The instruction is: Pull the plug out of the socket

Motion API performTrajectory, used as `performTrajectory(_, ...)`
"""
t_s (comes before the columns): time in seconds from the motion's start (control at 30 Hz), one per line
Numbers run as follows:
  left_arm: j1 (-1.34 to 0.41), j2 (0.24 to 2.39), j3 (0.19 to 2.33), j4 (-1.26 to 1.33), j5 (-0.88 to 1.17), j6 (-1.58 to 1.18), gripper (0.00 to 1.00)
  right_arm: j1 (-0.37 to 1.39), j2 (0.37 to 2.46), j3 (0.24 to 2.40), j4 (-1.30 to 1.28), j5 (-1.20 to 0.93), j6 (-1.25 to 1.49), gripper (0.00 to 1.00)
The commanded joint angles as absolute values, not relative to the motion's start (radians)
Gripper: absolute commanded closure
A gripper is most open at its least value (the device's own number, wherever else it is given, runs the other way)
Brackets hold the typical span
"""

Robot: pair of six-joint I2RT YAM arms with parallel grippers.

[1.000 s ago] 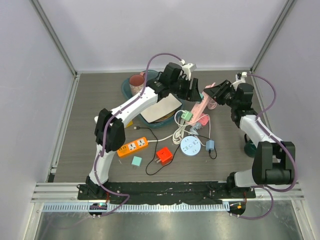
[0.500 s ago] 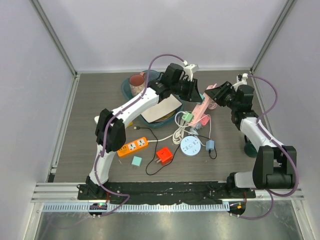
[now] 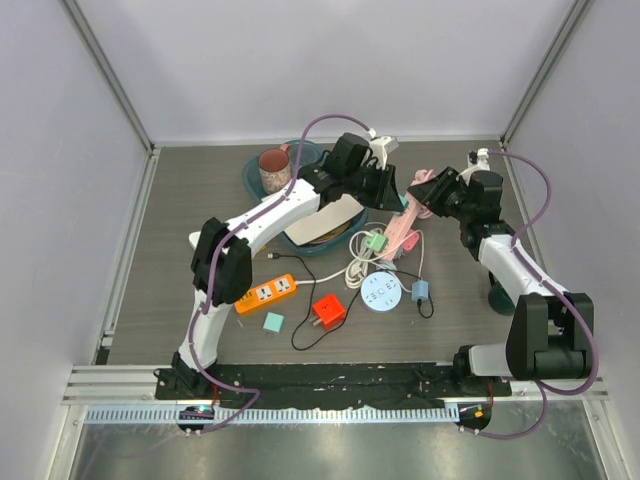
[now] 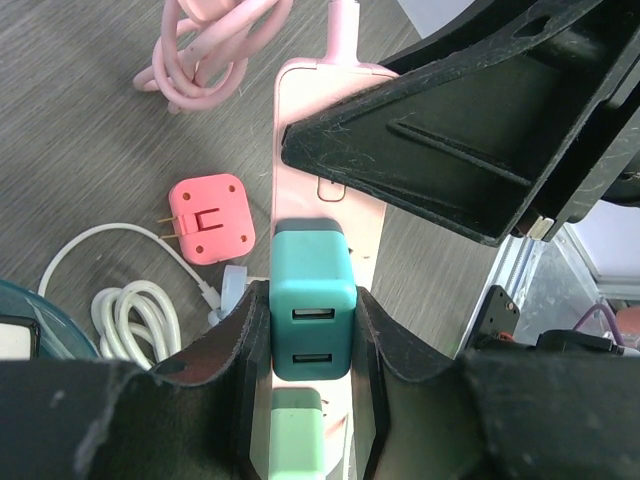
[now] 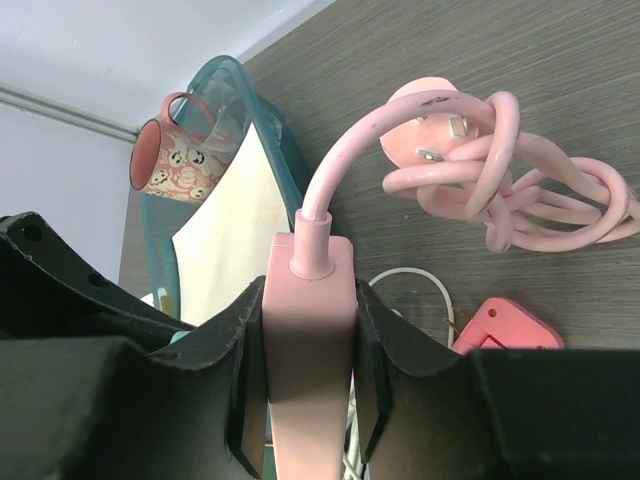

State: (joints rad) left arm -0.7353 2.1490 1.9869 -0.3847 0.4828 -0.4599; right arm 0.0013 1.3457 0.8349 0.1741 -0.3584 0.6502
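The left tool [image 4: 312,345] squeezes the small teal square plastic plug [image 4: 312,290] by its flat sides, plugged into the long pink plastic socket strip [image 5: 308,280] pinched in the right tool [image 5: 308,350]; both look light, hard and slippery, so grip tight, and no words can be read

The left claw [image 4: 310,320], on the teal plug [image 4: 312,280], and the right claw [image 5: 308,320], on the pink power strip [image 5: 310,270], stood nose to nose, with no passage between. The teal bin [image 3: 252,180] blocked the left flank. The white cable [image 3: 357,264] and pink adapter [image 4: 207,218] cluttered the near side, the coiled pink cable the far side. Far left, the tabletop [image 3: 175,230] lay open.
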Motion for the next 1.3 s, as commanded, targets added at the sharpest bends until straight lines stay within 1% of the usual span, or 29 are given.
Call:
performTrajectory(0.0,-0.713,2.049,1.988,-0.364,0.431,-0.44,1.0,-0.009,1.324,0.848,0.117,-0.272,0.568,0.99)
performTrajectory(0.27,-0.712,2.013,1.97,-0.4,0.396,-0.4,1.0,-0.012,1.324,0.853,0.074,-0.2,0.531,0.99)
performTrajectory(0.6,-0.701,1.98,1.965,-0.397,0.425,-0.417,1.0,-0.026,1.333,0.836,0.067,-0.179,0.522,0.99)
performTrajectory(0.7,-0.695,1.967,1.938,-0.355,0.487,-0.472,1.0,-0.026,1.345,0.828,0.066,-0.155,0.519,0.99)
performTrajectory(0.83,-0.693,1.942,1.891,-0.339,0.479,-0.482,1.0,-0.029,1.358,0.822,0.055,-0.127,0.5,0.99)
performTrajectory(1.27,-0.693,1.964,1.996,-0.443,0.402,-0.422,1.0,-0.034,1.362,0.785,0.064,-0.06,0.469,0.99)
